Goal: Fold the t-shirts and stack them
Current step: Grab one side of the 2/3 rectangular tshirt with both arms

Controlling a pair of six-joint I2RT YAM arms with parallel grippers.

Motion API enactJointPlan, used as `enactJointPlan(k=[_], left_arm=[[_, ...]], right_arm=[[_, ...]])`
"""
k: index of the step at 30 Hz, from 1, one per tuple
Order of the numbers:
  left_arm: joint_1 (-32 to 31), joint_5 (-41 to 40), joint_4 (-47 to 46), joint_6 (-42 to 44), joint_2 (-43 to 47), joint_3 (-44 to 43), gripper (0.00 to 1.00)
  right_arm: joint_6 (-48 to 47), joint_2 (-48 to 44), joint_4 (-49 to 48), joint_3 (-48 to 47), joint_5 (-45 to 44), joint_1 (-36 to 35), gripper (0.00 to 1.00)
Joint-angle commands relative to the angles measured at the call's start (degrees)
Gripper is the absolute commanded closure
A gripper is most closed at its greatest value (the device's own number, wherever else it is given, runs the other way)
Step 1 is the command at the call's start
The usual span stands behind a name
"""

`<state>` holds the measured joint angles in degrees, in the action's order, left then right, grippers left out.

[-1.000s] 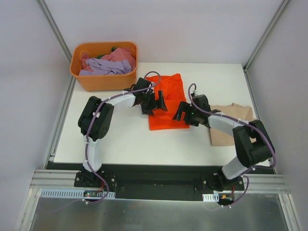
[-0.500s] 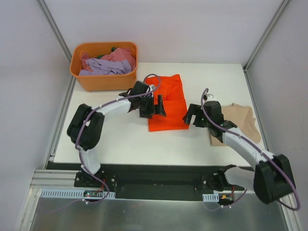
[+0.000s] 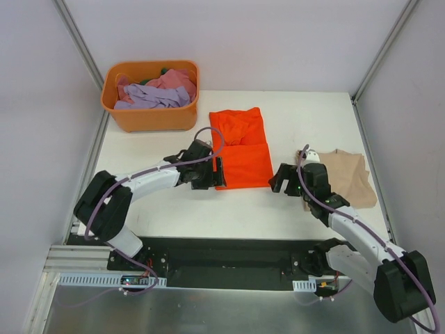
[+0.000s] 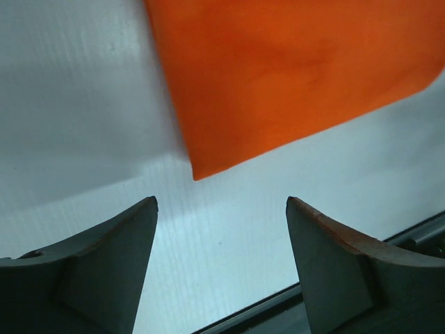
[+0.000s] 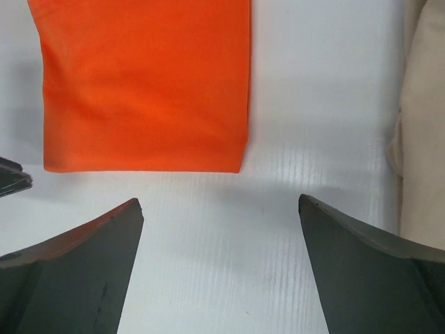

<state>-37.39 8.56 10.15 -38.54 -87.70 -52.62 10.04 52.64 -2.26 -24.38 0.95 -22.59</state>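
Left gripper (image 4: pixel 221 209) and right gripper (image 5: pixel 219 209) stand apart, empty; I judge the orange t-shirt (image 3: pixel 243 160) limp: pinch its near corners

The whole table (image 3: pixel 174 209) is taken in from above and behind. Both wrist views are pointed closely downward, and the orange t-shirt (image 3: pixel 243 149) near edge is shared by all three.

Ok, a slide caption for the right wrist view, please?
Right gripper open over the white table, facing the near edge of the folded orange t-shirt; tan t-shirt at right.
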Motion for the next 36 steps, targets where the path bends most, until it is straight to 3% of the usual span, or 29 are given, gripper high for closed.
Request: enactJointPlan(k=[1,8,11,12,17,21,27,33,36], left_arm=[[0.2,-4.6,-0.5,-4.1,-4.5,-1.7,0.3],[0.5,-3.6,-1.9,-5.6,-10.4,-2.3,0.69],[0.5,-2.1,-2.9,-5.6,-11.9,-2.2,0.96],[0.5,-1.6,-3.2,-5.4,-12.1,-2.3,1.0],[0.5,-1.7,-3.9,-4.3,-11.6,-1.8,1.0],[0.5,-2.1,-4.1,-3.7,-10.8,-1.3,1.0],[0.5,-3.2,-4.2,-3.6,-10.5,-0.8,1.0],[0.5,-3.9,-4.4,-4.3,-9.8,0.3,1.0],[0.5,-3.3,-4.5,-4.0,-9.9,0.2,1.0]], right_arm=[[2.1,2.7,-1.6,-1.5,3.4,0.2,0.04],[2.4,5.3,-2.7,-0.8,-0.2,0.2,0.04],[2.3,7.3,-2.7,-1.2,-0.6,0.1,0.04],[2.3,8.2,-2.7,-1.5,-0.6,0.2,0.04],[2.3,14.1,-3.4,-4.5,1.2,0.3,0.01],[2.0,21.1,-4.6,-8.4,5.4,0.1,0.13],[5.1,27.6,-4.2,-11.3,5.9,0.1,0.44],[6.2,27.8,-2.5,-10.4,2.7,0.0,0.48],[6.0,29.5,-3.0,-10.9,3.1,0.0,0.6]])
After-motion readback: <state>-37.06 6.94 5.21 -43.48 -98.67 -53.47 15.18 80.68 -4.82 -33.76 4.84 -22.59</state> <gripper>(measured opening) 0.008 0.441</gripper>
